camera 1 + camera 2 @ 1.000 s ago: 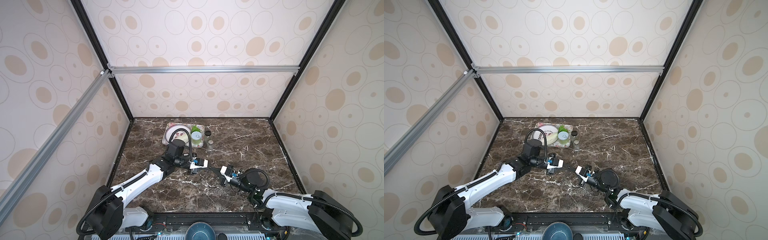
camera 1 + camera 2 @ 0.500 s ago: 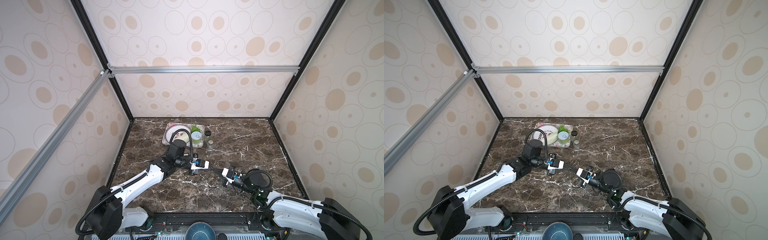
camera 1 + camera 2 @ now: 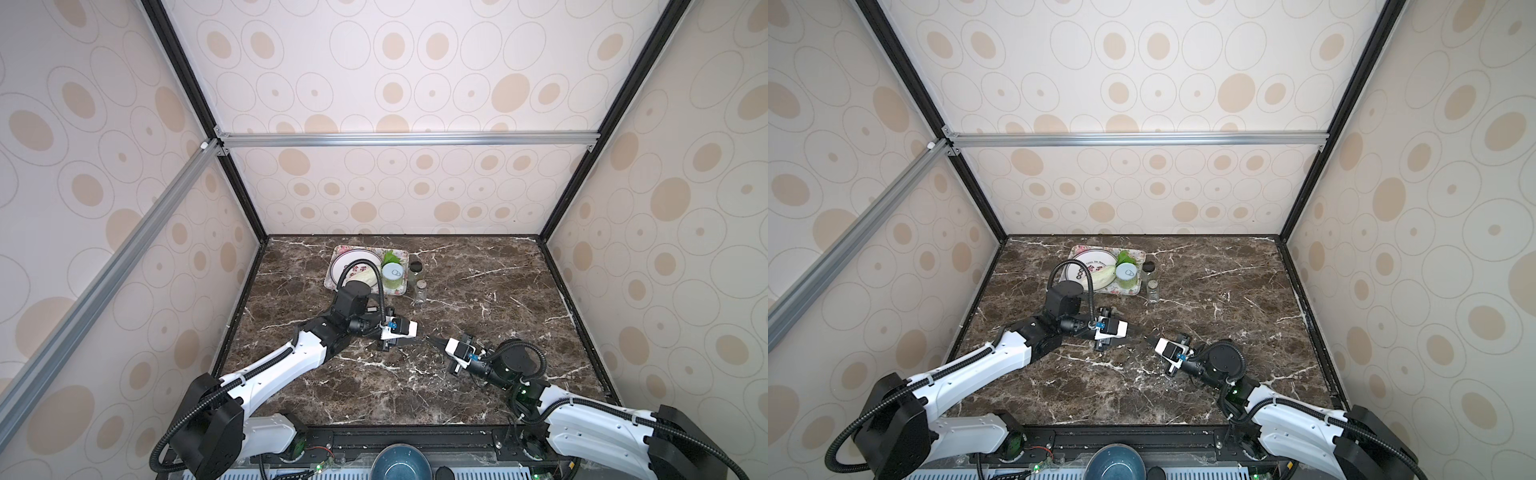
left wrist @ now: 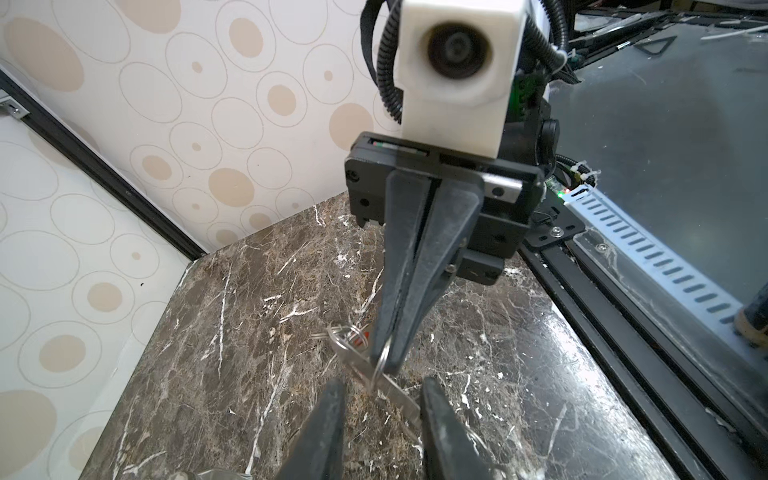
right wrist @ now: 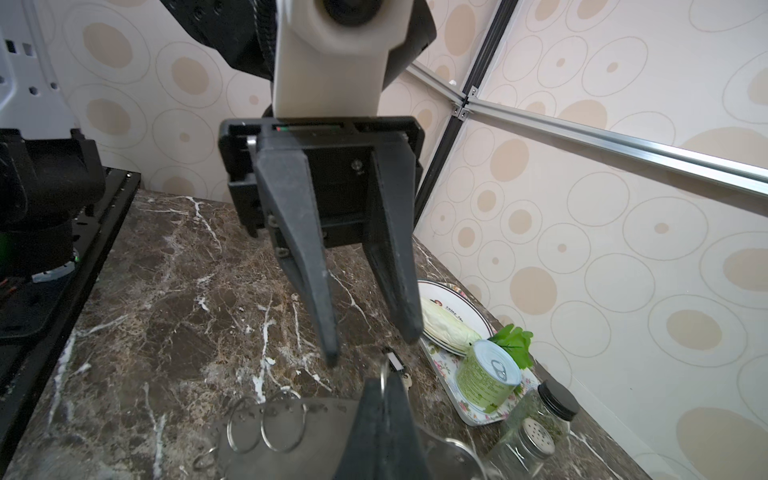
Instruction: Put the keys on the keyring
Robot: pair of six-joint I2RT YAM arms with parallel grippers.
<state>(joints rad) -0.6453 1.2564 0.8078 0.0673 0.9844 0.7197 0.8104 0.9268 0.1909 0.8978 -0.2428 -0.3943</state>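
1. The keyring (image 4: 380, 368) looks like thin steel wire: light, stiff, a little springy and slick, so it will probably twist in a loose pinch. It is best gripped across the wire, away from the split where a key must slide on.
2. The silver key (image 4: 395, 392) should be light, flat and rigid, and it will swing freely. I would take it by the flat faces near its head, leaving the hole clear.
3. The right pincer (image 4: 390, 361) is fully closed, its tips clamped on the keyring's wire. The loop stands out edge-on from the tips.
4. The left pincer (image 5: 372, 350) faces it tip to tip, with its jaws partly spread and gripping nothing.
5. A flat silver plate dangles just beneath the right pincer's tips, seemingly on the ring. Its edge slants into the gap between the left pincer's fingers and appears to touch neither.
6. A cluster of small rings (image 4: 343, 334) with a red-orange tag (image 4: 364, 336) sits just beside the right pincer's tips.
7. The black tag (image 5: 393, 360), white in the middle, lies just beyond the right pincer's tips and under the left pincer's open jaws. I cannot tell whether it hangs or rests on the marble table (image 4: 208, 332).
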